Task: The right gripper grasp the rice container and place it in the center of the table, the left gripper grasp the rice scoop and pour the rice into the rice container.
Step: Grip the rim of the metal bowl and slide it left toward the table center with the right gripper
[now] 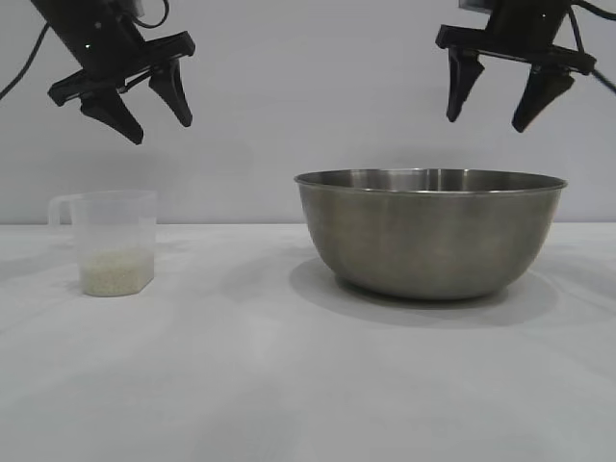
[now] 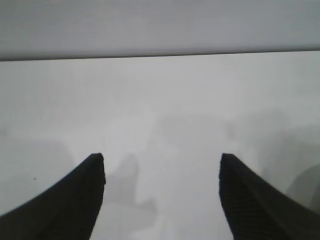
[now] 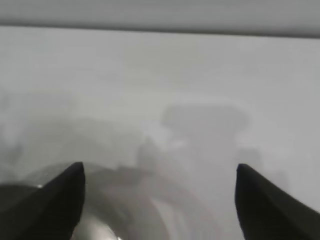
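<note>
Hovering apart-fingered, the right tool (image 1: 498, 108) hangs at twelve o'clock above the ungrasped round brushed-steel bowl (image 1: 430, 236); the left tool (image 1: 154, 108), also apart, waits over the translucent plastic rice scoop (image 1: 114, 241).

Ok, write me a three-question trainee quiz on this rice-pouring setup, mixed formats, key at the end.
1. True or false: the rice scoop is held by the left gripper.
2. The rice lies in: A) the rice container B) the scoop C) a heap on the table.
3. Which open gripper hangs above the container?

Key
1. False; it stands on the table, with the left gripper open above it.
2. B.
3. The right gripper.
</note>
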